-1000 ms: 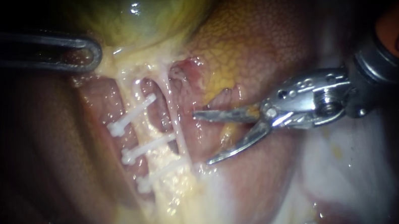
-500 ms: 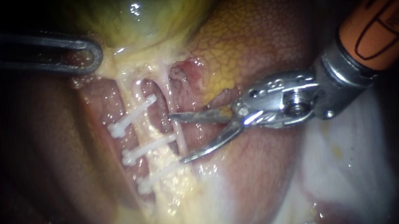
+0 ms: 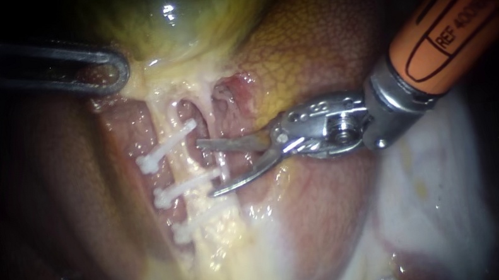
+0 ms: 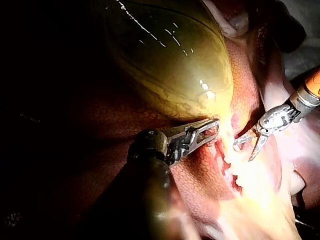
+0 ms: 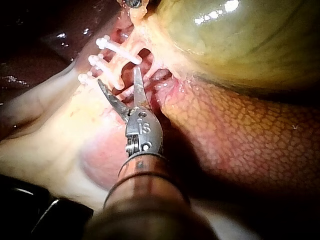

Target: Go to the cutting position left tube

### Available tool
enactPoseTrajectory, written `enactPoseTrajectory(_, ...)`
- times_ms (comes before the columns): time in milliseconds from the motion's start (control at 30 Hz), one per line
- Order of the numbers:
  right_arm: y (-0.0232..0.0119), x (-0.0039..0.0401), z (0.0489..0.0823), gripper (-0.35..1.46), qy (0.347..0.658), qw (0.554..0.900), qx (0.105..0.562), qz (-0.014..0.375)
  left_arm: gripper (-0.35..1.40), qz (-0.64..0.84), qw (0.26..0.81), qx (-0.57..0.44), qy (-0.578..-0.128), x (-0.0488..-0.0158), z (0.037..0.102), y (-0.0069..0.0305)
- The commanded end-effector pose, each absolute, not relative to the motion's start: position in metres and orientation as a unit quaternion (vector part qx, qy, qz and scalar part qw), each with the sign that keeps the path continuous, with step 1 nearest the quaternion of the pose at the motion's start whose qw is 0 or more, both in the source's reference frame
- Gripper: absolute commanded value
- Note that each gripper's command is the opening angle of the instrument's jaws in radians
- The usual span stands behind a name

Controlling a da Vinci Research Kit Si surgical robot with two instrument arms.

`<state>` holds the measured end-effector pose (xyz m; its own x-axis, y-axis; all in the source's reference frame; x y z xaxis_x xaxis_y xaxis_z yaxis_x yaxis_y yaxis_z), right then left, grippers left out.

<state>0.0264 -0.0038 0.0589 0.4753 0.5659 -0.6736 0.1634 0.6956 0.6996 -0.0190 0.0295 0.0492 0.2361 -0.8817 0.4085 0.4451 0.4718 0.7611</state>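
- Right instrument (image 3: pixel 207 169): slim steel blades, jaws parted, thin pale tube (image 3: pixel 223 162) between them.
- Three white plastic clips (image 3: pixel 188 184) across tubes.
- Gallbladder (image 3: pixel 183 14): glossy, green-yellow.

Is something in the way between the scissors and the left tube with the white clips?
Yes, probably. The thin right tube runs beside the left tube, on the side the right instrument comes from. Its open blades reach across that thin tube, tips short of the left tube, near the clips.
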Motion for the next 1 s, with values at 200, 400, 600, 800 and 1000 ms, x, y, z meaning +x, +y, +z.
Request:
enactPoseTrajectory(200, -0.0034, 0.0276, 0.0592, 1.27, 0.507, 0.767, 0.377, 0.115, -0.35, -0.446, 0.744, 0.255, -0.428, -0.0191, 0.0493, 0.0296)
enactPoseTrajectory(400, -0.0034, 0.029, 0.0591, 1.26, 0.535, 0.739, 0.396, 0.1, -0.35, -0.446, 0.744, 0.255, -0.428, -0.0191, 0.0493, 0.0296)
enactPoseTrajectory(600, -0.0037, 0.0301, 0.0587, 1.19, 0.554, 0.714, 0.42, 0.087, -0.35, -0.446, 0.744, 0.255, -0.428, -0.0191, 0.0493, 0.0296)
enactPoseTrajectory(800, -0.0039, 0.0314, 0.0584, 1.11, 0.577, 0.682, 0.441, 0.084, -0.35, -0.446, 0.744, 0.255, -0.428, -0.0192, 0.0493, 0.0296)
enactPoseTrajectory(1000, -0.0041, 0.0328, 0.058, 1.06, 0.6, 0.648, 0.462, 0.085, -0.35, -0.446, 0.744, 0.255, -0.428, -0.0192, 0.0494, 0.0296)
